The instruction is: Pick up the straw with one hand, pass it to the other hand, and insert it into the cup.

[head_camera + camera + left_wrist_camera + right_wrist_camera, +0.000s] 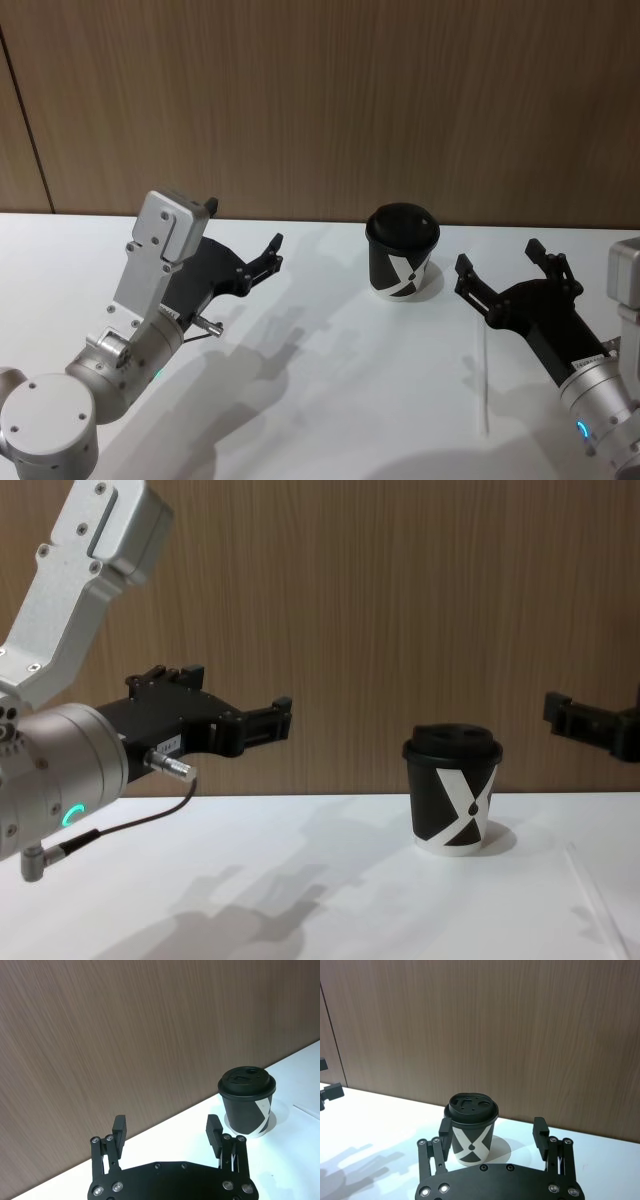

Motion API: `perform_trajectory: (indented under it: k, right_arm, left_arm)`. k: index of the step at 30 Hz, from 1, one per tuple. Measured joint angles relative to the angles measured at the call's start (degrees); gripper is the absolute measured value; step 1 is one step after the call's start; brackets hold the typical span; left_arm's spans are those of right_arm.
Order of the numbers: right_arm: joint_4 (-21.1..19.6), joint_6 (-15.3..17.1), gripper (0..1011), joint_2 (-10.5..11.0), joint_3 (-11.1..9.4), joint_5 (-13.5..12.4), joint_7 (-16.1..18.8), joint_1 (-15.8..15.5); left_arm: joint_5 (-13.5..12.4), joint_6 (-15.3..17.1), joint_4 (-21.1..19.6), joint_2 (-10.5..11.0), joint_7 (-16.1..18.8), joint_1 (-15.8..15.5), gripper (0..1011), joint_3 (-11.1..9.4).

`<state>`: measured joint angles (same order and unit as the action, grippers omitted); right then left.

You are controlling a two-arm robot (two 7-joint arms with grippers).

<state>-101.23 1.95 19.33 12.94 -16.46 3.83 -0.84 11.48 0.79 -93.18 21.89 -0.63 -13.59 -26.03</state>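
White straw [485, 385] lies to the right of the cup; I'd drop my wide-open, empty right claw [498, 256] squarely across it. Left claw [243, 225] hovers open, empty.

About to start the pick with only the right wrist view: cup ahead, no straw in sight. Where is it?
Observer: The straw lies flat on the table, on the robot's right of the cup, apart from it.
Operator: Am I touching it?
Observer: No. In the chest view the right tool hangs well above the table, clear of the straw.
Operator: And the other arm?
Observer: The left tool hangs open and empty on the robot's left of the cup.
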Motion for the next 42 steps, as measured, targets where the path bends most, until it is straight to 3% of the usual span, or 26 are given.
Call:
perform_trajectory:
  k: [42]
  right_arm:
    - [0.0, 0.0, 1001, 0.0, 0.0, 0.0, 0.0, 0.0]
  left_arm:
    - [0.0, 0.0, 0.0, 0.0, 0.0, 0.0, 1000, 0.0]
